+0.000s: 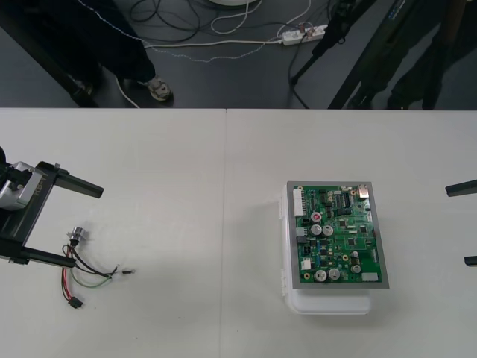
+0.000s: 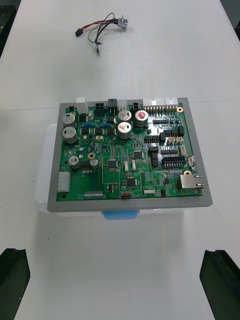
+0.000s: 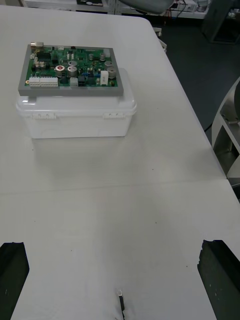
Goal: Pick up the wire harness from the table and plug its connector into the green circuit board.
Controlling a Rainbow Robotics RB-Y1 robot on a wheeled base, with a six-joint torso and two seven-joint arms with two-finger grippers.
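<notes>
Well below the left gripper (image 1: pixel 87 227), whose black fingers (image 1: pixel 74 183) stand wide apart, the small wire harness of thin red, black and green wires (image 1: pixel 95 273) lies loose on the plain light counter (image 1: pixel 186 186). Its round metal socket with a flange (image 1: pixel 77 235) lies well below the fingertips. Its small black plug (image 1: pixel 74 302) lies on the counter too. Nothing is gripped, so I'd say the pick-up is not yet made: the gripper hovers high above the counter, open and empty. Well apart from it, over toward the right gripper (image 1: pixel 456 225), the green circuit board in its grey frame (image 1: pixel 339 235) rests on a white plastic base (image 1: pixel 328 302), with no wire at it. The right gripper waits at its own side facing the board, its fingers spread wide as well. By my reckoning the whole job is left: close on the harness, lift it, carry it across and seat the plug.
</notes>
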